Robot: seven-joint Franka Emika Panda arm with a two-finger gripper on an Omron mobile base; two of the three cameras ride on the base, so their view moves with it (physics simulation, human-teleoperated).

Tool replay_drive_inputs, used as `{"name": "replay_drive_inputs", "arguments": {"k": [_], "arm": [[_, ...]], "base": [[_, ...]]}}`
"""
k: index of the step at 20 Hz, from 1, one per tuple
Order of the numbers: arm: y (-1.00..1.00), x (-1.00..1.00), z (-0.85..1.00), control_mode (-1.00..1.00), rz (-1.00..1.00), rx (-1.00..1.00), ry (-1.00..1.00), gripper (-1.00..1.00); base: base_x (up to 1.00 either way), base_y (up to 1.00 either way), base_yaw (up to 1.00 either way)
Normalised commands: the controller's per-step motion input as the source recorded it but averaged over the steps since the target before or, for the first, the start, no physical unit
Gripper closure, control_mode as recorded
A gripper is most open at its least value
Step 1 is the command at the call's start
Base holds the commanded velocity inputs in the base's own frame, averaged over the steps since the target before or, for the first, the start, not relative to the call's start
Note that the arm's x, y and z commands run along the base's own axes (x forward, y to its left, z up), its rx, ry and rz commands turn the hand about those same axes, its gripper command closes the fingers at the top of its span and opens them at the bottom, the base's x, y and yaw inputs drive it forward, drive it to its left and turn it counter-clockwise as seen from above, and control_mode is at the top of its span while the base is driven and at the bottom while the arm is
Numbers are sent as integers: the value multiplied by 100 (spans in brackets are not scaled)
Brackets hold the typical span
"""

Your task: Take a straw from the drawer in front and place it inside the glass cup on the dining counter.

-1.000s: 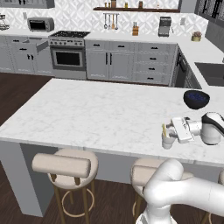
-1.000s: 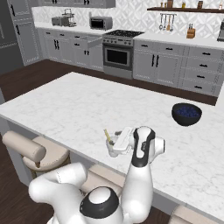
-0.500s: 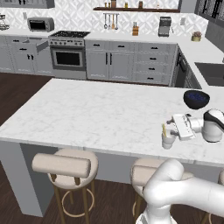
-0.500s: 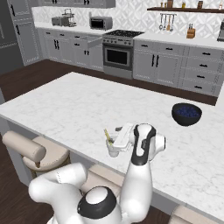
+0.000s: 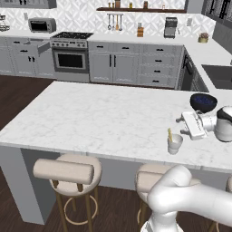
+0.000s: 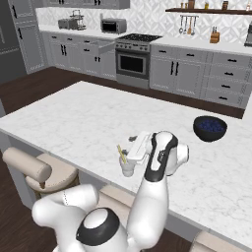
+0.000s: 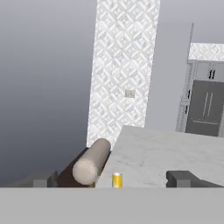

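Note:
The glass cup [image 5: 175, 144] [image 6: 127, 167] stands near the front edge of the dining counter [image 5: 104, 118] [image 6: 83, 113]. The yellow straw [image 5: 170, 134] [image 6: 121, 153] leans inside it, its top poking out; in the hand view the straw's tip [image 7: 117, 180] shows low between the finger tips. My gripper [image 5: 182, 124] [image 6: 130, 146] [image 7: 114, 180] hovers just above and beside the cup, open, holding nothing. The drawer [image 5: 40, 45] [image 6: 101, 46] stands pulled out, left of the stove across the kitchen.
A dark blue bowl [image 5: 203, 102] [image 6: 210, 128] sits on the counter behind the hand. Beige-cushioned stools [image 5: 65, 171] [image 6: 27, 166] [image 7: 91, 161] line the counter's near side. The oven range [image 5: 70, 56] and grey cabinets run along the far wall.
The jaws have spread wide and let go of the straw, which stays in the cup. The hand has lifted slightly away from the cup.

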Motion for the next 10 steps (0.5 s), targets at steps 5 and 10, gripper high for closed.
{"name": "replay_drive_inputs", "arguments": {"k": [5,10], "arm": [[22,-19,24,-100,-5,0,0,-100],[18,-24,11,-100,-5,0,1,-100]], "base": [[0,0,0],[0,0,0]]}}
